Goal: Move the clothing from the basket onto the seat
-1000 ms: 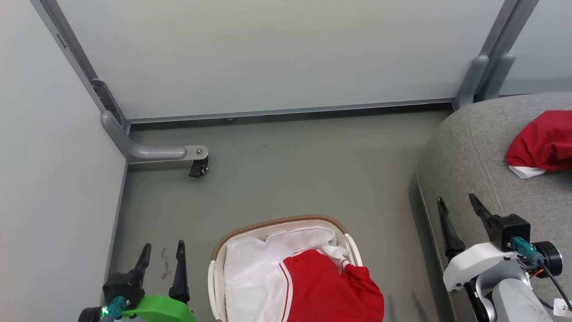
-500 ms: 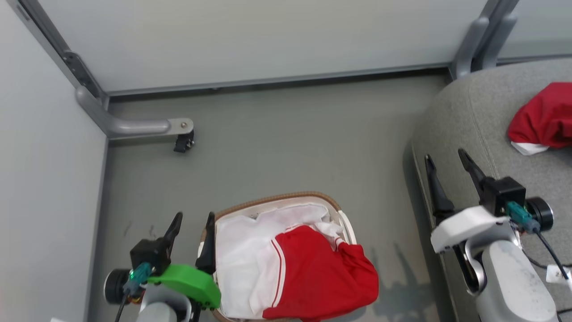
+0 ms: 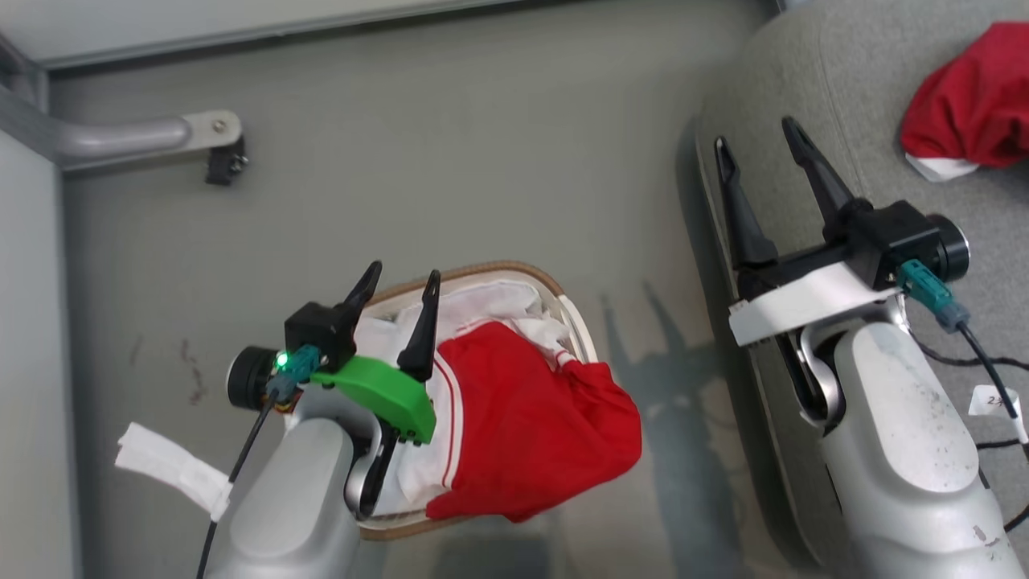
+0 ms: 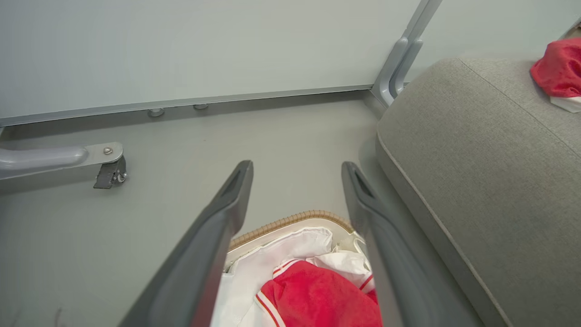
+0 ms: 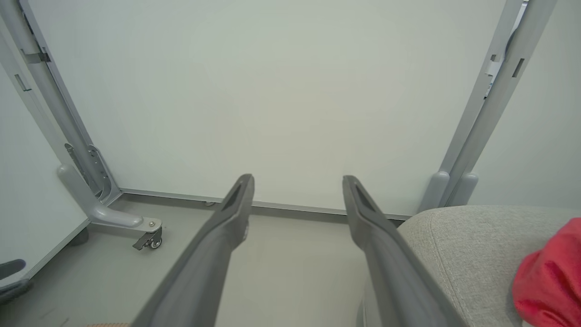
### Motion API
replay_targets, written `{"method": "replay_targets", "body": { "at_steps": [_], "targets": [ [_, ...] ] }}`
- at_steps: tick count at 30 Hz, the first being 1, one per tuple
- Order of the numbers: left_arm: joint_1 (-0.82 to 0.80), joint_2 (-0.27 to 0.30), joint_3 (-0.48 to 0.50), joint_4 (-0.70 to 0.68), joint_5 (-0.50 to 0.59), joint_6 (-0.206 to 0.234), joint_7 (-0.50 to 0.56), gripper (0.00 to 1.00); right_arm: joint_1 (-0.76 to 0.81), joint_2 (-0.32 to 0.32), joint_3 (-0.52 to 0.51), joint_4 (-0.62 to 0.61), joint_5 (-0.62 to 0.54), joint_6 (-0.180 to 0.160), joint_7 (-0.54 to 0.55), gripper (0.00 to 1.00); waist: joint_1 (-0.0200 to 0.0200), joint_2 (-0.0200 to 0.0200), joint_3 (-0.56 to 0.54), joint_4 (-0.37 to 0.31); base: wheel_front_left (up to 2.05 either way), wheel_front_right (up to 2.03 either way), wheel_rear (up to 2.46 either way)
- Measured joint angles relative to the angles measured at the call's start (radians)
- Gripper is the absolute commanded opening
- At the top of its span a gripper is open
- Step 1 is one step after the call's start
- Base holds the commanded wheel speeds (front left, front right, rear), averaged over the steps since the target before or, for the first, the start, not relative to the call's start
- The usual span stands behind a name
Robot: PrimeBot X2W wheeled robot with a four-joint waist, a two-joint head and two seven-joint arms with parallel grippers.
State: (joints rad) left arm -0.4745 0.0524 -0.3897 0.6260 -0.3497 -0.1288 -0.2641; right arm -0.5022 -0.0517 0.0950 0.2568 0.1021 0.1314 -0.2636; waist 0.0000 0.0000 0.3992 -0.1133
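A small white tag [image 3: 997, 400] on a cable [image 3: 977, 355] by the right arm [image 3: 900, 418] bears dark print — a "2" first (rest unreadable).

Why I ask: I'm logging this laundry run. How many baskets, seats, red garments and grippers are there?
Basket: 1
Seat: 1
Red garments: 2, basket garment, seat garment
Grippers: 2, left gripper, right gripper, both open
Total: 6
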Motion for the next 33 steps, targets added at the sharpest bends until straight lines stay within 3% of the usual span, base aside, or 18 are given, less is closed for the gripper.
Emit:
{"method": "replay_targets", "body": {
  "at_steps": [13,25,33],
  "targets": [
    [-0.185,0.043,-0.195,0.164,-0.110,0.000,0.000,1.00,-0.099,0.001,0.046,-0.126,0.100,0.000,0.000,1.00,0.0001,0.0000,0.227,-0.109,0.00,0.00,0.00],
    [-0.299,0.053,-0.401,0.332,-0.269,0.000,0.008,1.00,-0.115,0.001,0.054,-0.177,0.117,0.000,0.000,1.00,0.0002,0.0000,0.389,-0.200,0.00,0.00,0.00],
    [-0.342,0.056,-0.506,0.392,-0.377,0.000,0.036,1.00,-0.108,0.001,0.026,-0.187,0.106,0.000,0.000,1.00,0.0002,0.0000,0.463,-0.223,0.00,0.00,0.00]
  ]
}}
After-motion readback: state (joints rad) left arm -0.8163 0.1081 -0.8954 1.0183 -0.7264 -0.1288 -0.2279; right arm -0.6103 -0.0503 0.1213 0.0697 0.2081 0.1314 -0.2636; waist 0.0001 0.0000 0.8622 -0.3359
